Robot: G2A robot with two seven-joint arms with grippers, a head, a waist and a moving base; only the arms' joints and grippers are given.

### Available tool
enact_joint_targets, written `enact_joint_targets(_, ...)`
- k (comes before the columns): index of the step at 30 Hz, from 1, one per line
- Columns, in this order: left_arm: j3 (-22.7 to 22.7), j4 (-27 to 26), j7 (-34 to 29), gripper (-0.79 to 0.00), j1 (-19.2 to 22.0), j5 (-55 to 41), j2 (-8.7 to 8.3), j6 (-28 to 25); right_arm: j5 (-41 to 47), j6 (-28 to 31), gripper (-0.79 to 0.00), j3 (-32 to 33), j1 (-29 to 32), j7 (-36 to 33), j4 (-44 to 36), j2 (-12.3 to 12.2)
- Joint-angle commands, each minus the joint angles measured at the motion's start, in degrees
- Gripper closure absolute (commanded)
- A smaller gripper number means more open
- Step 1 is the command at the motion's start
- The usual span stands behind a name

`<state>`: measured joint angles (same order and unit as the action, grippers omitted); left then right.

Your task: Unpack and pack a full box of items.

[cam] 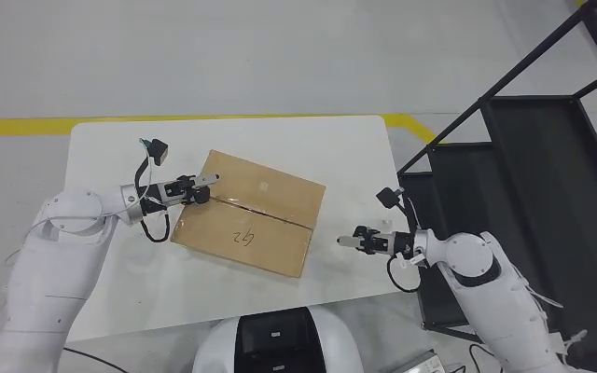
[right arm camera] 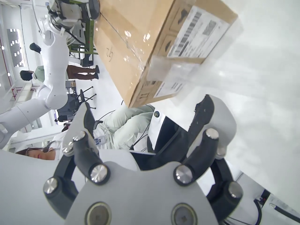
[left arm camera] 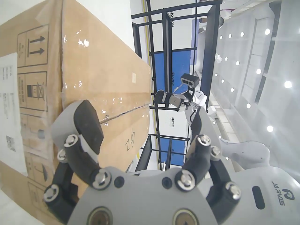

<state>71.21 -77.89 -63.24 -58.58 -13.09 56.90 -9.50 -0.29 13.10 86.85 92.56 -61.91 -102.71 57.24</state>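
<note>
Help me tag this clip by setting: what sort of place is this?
Probably an industrial hall or robot test floor: a yellow line on the pale floor, a black rack beside the table, and a high ceiling with rows of lights.

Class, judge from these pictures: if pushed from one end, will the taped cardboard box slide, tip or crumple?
The cardboard box lies low and broad, so it probably slides rather than tips. Glossy tape seals its flaps, so the top likely stays stiff but slick. Its weight cannot be judged.
</note>
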Motion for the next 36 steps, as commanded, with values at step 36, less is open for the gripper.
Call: enact_joint_targets(36,0.0,0.0,0.0,-0.785,0.0,0.0,0.0,0.0,18.8,14.35,-0.785,-16.75,-8.38,13.58,22.28,4.16)
